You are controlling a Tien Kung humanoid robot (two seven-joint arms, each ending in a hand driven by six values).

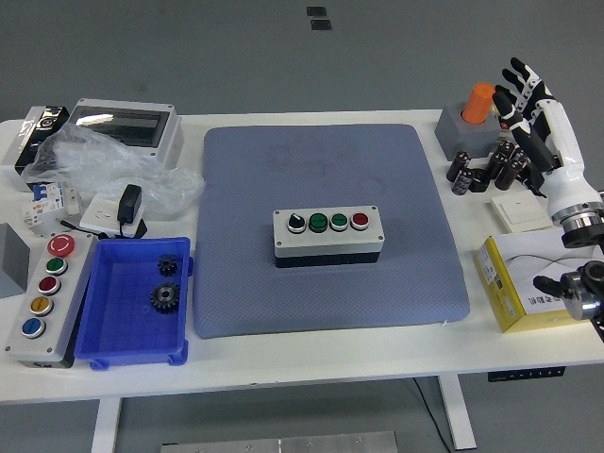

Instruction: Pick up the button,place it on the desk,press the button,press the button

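A blue bin (118, 311) with two gears (165, 283) is seen at the near left. The button box (328, 236) lies on the grey mat (330, 179), mid-table, untouched. At the far right, the right hand (530, 118) is raised, fingers spread, holding nothing.

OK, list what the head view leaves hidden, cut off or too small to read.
- Left arm: out of frame entirely.
- Right hand: fingers spread, holding nothing; its arm runs off the right edge.
- Grey box and black device: cut by the left edge.
- Breakers: partly under the plastic bag.
- Button box: any button markings too small to read.
- Yellow box: print too small, and the arm covers its right end.
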